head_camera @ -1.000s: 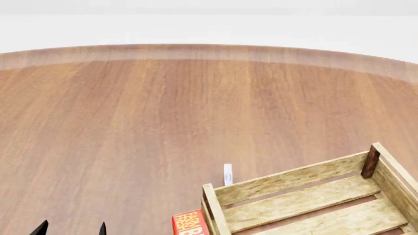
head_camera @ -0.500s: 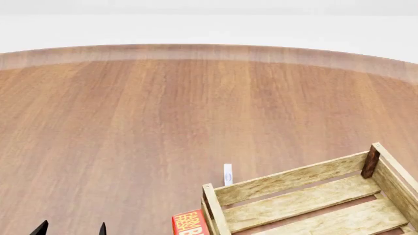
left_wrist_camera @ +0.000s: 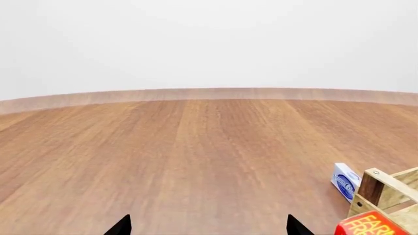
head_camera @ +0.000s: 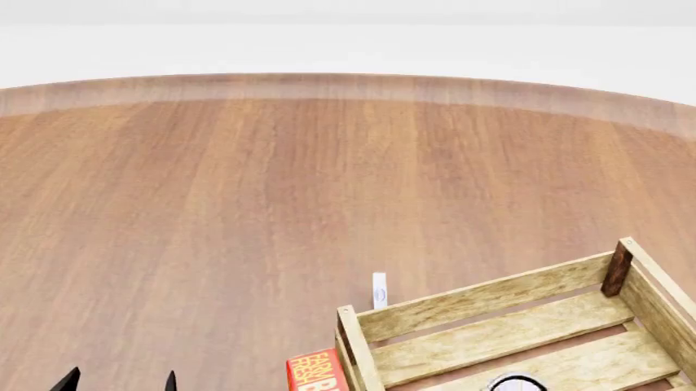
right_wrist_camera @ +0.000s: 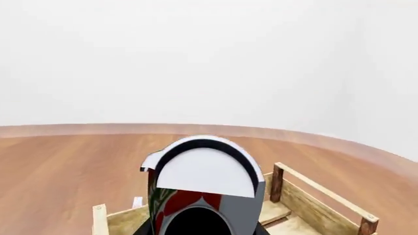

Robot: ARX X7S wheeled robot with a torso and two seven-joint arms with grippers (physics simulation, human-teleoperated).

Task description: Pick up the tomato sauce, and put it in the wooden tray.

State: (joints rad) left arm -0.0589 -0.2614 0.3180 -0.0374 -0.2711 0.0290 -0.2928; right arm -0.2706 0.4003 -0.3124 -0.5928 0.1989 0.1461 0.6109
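The tomato sauce (right_wrist_camera: pixel 202 183), a can with a red and green label and a white top, stands in the lower middle of the right wrist view, held close by my right gripper (right_wrist_camera: pixel 200 230); only dark slivers of the gripper show beside it. The can hangs over the wooden tray (right_wrist_camera: pixel 313 196). In the head view its white top (head_camera: pixel 513 383) just shows at the bottom edge, above the wooden tray (head_camera: pixel 478 301). My left gripper (head_camera: pixel 117 380) is open and empty over bare table, left of the tray; its two tips also show far apart in the left wrist view (left_wrist_camera: pixel 207 227).
A red box (head_camera: pixel 316 371) lies against the tray's left end, also seen in the left wrist view (left_wrist_camera: pixel 369 226). A small blue-and-white box (head_camera: pixel 380 290) stands just beyond the tray's far-left corner. The round wooden table (head_camera: pixel 272 187) stretches far ahead.
The can's white top has come into the head view at the bottom edge, over the tray. The left gripper has not moved.
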